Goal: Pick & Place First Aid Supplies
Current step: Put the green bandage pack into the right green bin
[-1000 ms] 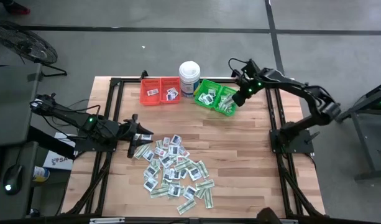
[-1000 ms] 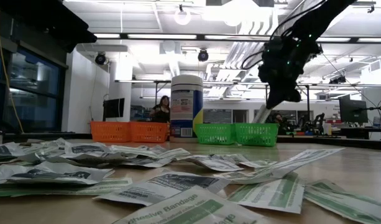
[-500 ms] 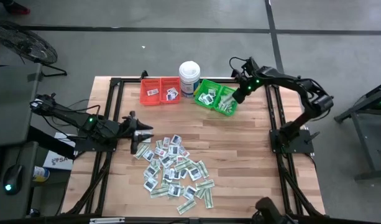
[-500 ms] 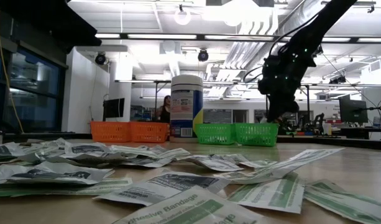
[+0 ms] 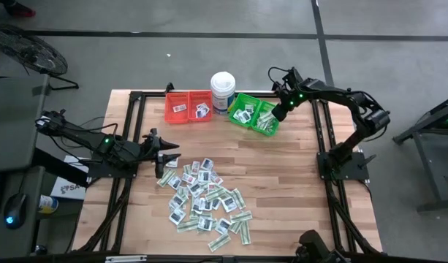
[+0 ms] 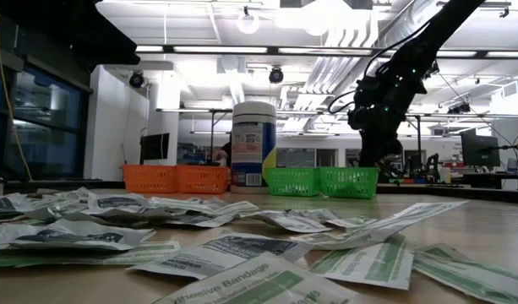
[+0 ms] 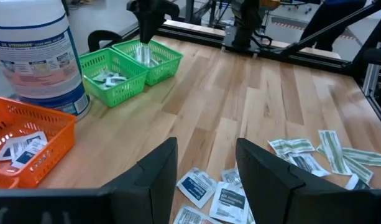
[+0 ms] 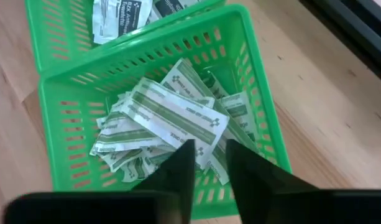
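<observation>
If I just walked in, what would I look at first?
Probably the big messy pile of packets spread over the middle of the wooden table. Then the bright bins at the far edge: two red bins and two green bins, with a white tub between them. The right end effector hangs over a green bin, while the left end effector waits by the pile.

Two green bins (image 5: 254,113), two red bins (image 5: 188,107), one white tub (image 5: 223,90), dozens of packets (image 5: 204,199), uncountable exactly.
</observation>
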Controlling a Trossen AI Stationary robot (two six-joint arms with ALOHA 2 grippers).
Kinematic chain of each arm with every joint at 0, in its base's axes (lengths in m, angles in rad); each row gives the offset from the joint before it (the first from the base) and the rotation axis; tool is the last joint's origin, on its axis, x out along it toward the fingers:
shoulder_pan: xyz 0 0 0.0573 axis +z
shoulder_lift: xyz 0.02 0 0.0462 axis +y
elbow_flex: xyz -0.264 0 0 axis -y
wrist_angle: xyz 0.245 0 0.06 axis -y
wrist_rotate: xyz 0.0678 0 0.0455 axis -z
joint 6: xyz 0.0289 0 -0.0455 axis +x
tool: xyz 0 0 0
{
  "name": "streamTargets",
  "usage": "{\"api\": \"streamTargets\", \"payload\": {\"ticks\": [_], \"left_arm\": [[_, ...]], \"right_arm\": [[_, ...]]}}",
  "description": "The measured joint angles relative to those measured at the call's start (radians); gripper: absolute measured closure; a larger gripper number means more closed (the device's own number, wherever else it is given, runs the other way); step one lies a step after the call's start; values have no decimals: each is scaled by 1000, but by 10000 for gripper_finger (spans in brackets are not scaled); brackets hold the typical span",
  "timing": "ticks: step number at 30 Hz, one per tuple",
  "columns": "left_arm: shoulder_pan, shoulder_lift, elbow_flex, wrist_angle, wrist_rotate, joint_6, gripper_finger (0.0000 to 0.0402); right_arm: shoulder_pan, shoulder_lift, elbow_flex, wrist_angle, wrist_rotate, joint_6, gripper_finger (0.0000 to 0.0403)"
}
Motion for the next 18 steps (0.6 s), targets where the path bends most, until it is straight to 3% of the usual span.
{"api": "streamTargets", "payload": {"ticks": [8, 18], "left_arm": [[0, 0, 0, 0, 0, 0, 239], [0, 0, 0, 0, 0, 0, 239]], "right_arm": [[0, -10, 0, -7, 28, 31, 232], [3, -160, 0, -114, -10, 60, 231]]}}
